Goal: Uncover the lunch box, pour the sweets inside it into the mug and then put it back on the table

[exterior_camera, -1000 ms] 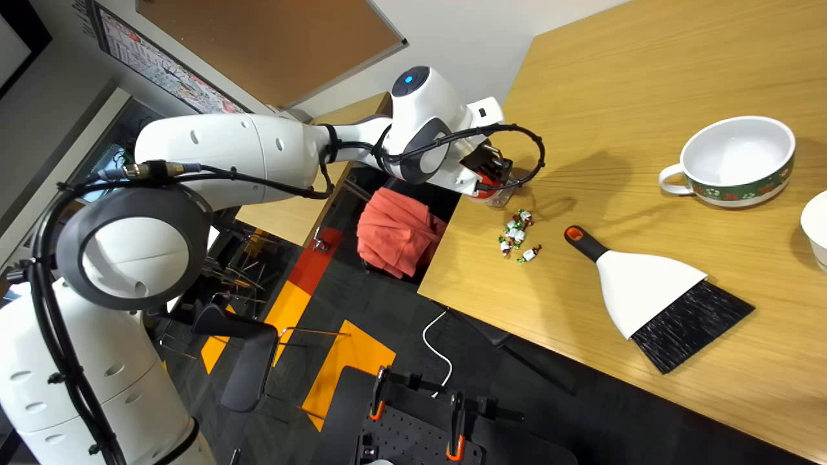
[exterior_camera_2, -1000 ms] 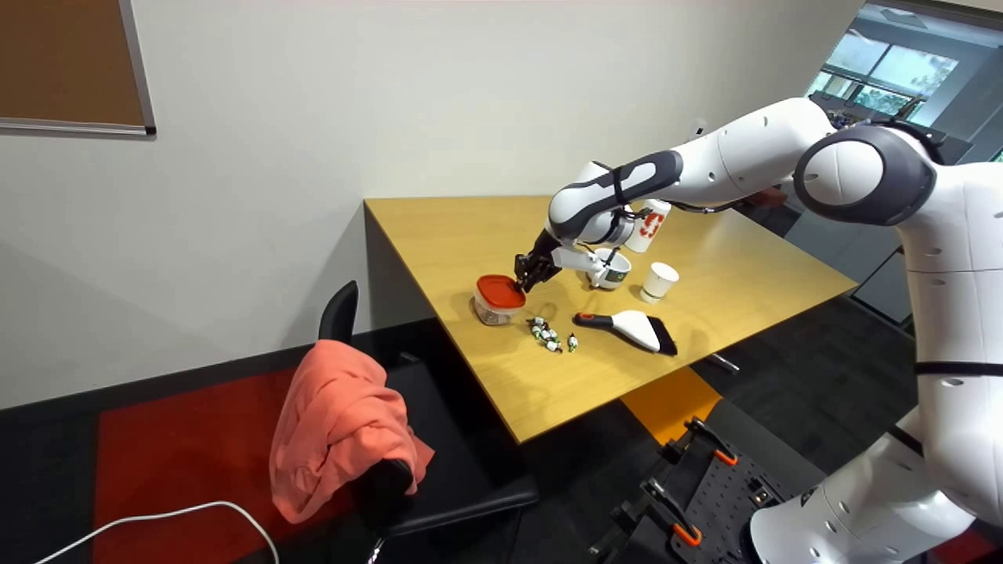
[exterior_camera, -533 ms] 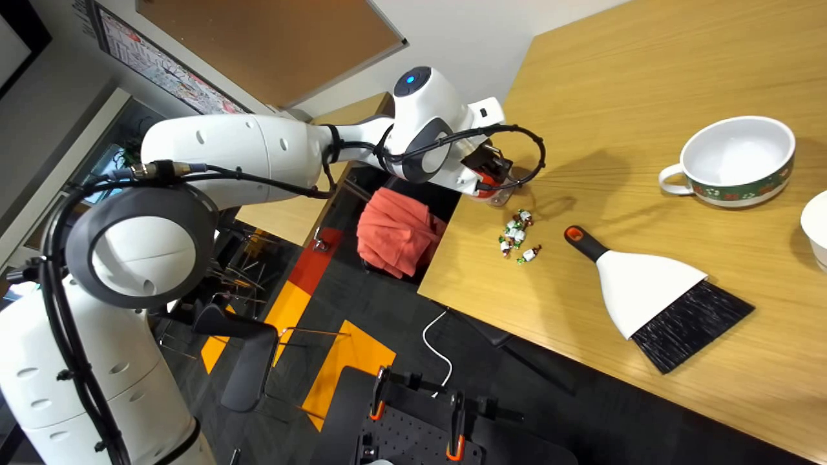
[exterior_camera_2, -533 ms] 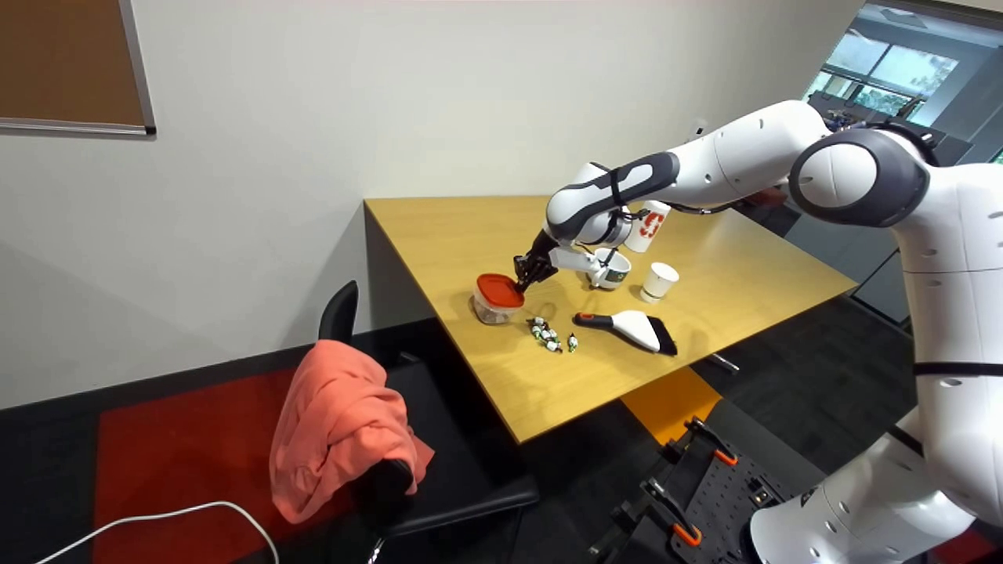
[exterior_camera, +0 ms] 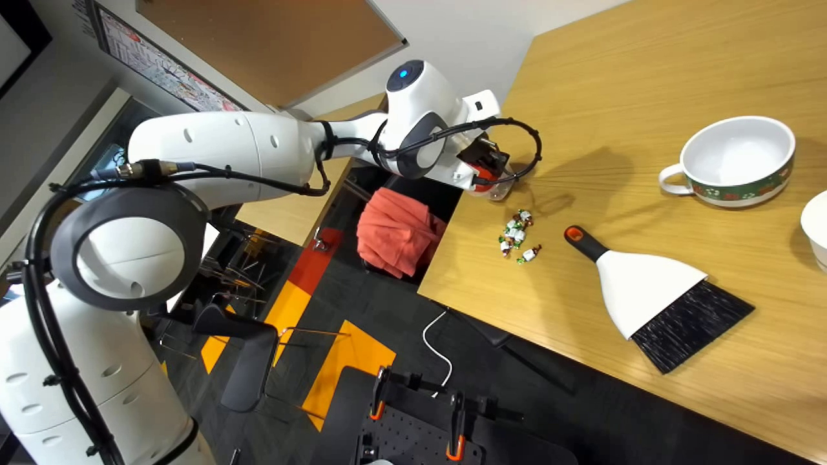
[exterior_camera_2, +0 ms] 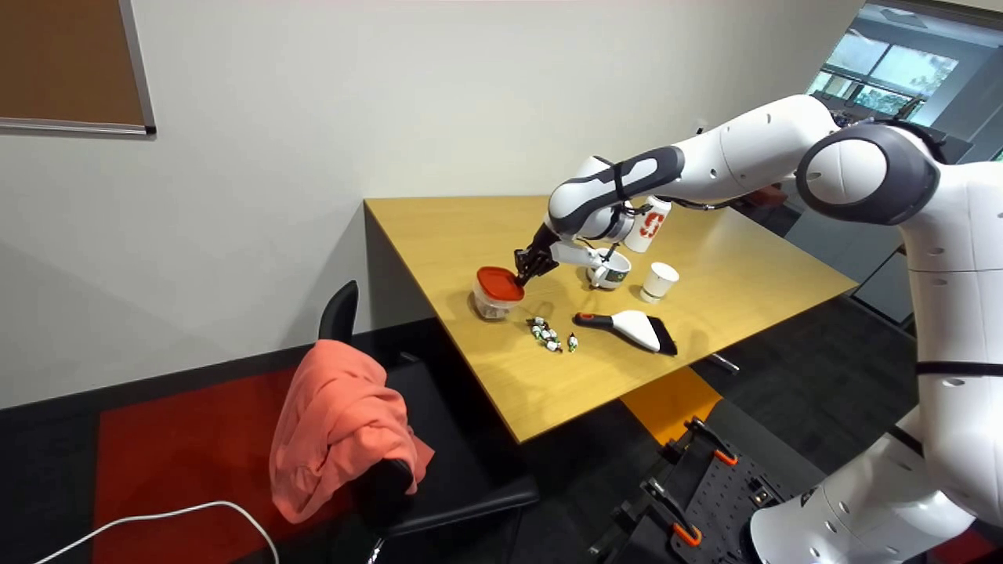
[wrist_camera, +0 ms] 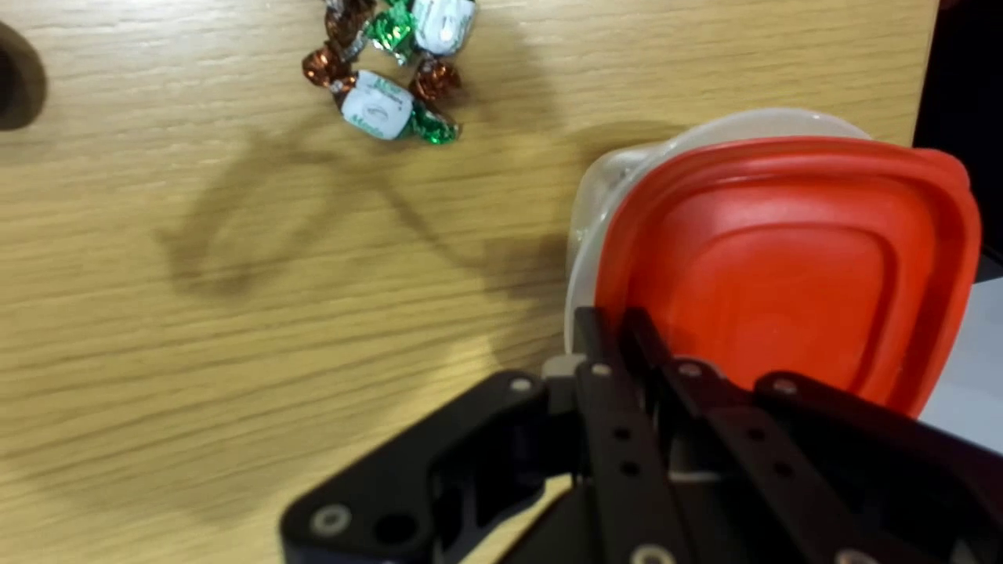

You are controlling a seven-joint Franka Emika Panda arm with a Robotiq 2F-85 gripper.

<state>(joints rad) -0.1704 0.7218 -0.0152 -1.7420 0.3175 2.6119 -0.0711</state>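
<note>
Near the edge of the table [exterior_camera_2: 427,235], the lunch box [exterior_camera_2: 494,307] is under its red lid [wrist_camera: 791,266], gripper [wrist_camera: 613,317] pinched narrow on one side of it, so a sticking lid could haul the box up too, then drop or tip it, spilling any contents.

Lid [wrist_camera: 791,258]: close up, from above, in the wrist view.
Brush [exterior_camera: 649,290]: seen from above, frame tilted, in an exterior view.
Wall [exterior_camera_2: 258,172]: faced from farther back in an exterior view.
Table [exterior_camera_2: 439,235], sweets [wrist_camera: 378,106]: shared by all three views.
</note>
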